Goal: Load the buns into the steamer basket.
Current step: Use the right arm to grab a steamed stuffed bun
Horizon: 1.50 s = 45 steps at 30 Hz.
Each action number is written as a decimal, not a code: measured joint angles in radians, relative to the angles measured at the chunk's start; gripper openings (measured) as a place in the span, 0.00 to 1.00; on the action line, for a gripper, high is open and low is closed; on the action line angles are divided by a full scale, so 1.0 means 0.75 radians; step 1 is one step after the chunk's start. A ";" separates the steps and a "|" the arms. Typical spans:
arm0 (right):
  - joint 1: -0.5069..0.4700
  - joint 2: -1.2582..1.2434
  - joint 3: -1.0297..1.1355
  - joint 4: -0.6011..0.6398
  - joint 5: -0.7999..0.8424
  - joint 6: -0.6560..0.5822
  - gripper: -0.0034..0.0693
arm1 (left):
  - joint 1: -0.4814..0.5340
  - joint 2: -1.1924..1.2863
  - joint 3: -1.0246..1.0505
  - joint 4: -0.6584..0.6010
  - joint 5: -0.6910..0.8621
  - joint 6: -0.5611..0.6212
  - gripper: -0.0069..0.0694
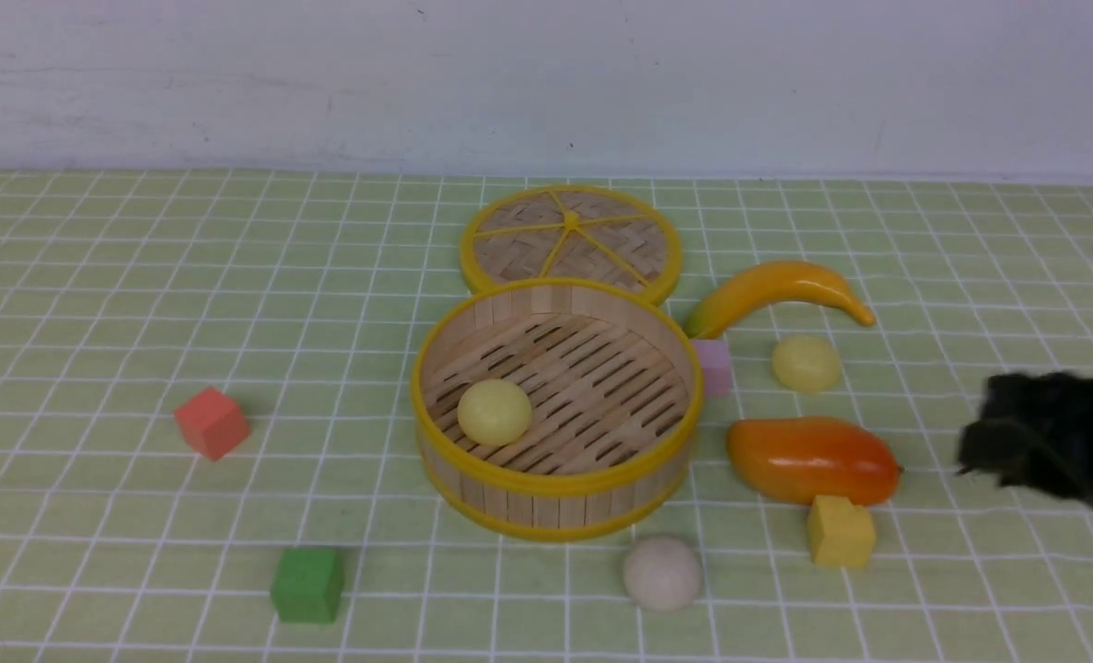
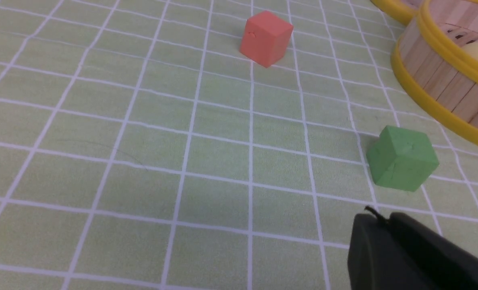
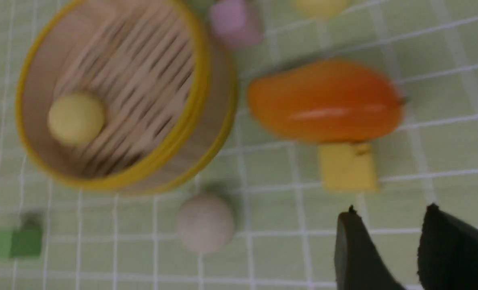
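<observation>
The bamboo steamer basket (image 1: 557,502) stands mid-table with one pale yellow bun (image 1: 494,412) on its slatted floor. A second pale yellow bun (image 1: 805,363) lies on the cloth to its right, below the banana. An off-white bun (image 1: 663,573) sits just in front of the basket. My right gripper (image 1: 974,451) is at the right edge, beside the mango. In its wrist view it (image 3: 391,209) is open and empty, with the off-white bun (image 3: 205,221) apart from it. My left gripper (image 2: 377,219) is shut and empty near the green cube (image 2: 402,158), out of the front view.
The woven lid (image 1: 569,241) lies behind the basket. A banana (image 1: 776,290), a mango (image 1: 808,459), a pink cube (image 1: 714,366) and a yellow cube (image 1: 841,531) crowd the right side. A red cube (image 1: 212,422) and a green cube (image 1: 308,584) lie on the left.
</observation>
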 joint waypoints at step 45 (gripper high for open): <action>0.465 0.892 -0.551 -0.189 0.146 -0.055 0.05 | 0.000 0.000 0.000 0.000 0.001 0.000 0.17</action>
